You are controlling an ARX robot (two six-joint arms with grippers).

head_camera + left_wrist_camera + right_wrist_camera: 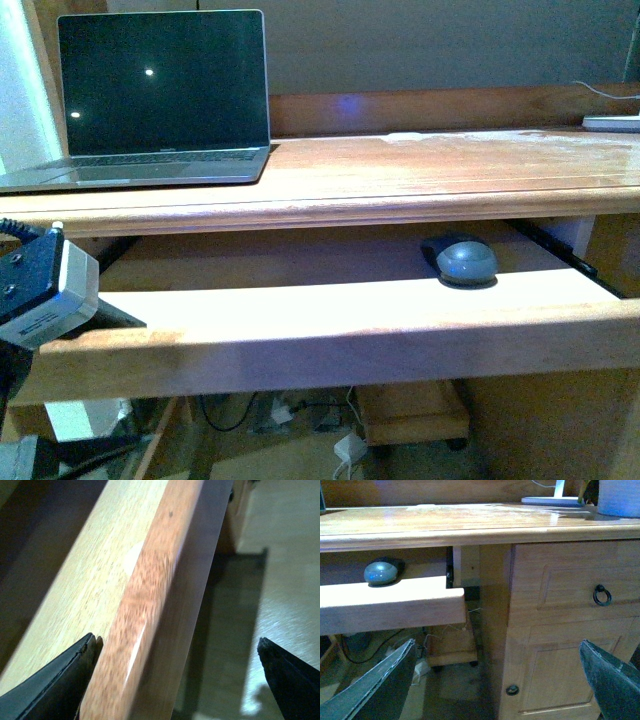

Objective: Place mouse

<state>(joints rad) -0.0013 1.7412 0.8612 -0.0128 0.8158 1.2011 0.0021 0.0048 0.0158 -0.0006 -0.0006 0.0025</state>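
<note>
Resting: mouse point(466, 261) on pull-out shelf point(320, 310), centre-right of the front view.
Left gripper point(172, 680): spread wide, shelf's front edge between its jaws.
Right gripper point(495, 685): spread apart.

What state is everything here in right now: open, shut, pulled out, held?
Laptop: lid open, screen dark.
Tray: pulled out.
Mouse: lying on the tray, not held.
Drawer: shut.
Cupboard door: shut.
Left gripper: open, straddling the tray's front edge.
Right gripper: open, empty.
</note>
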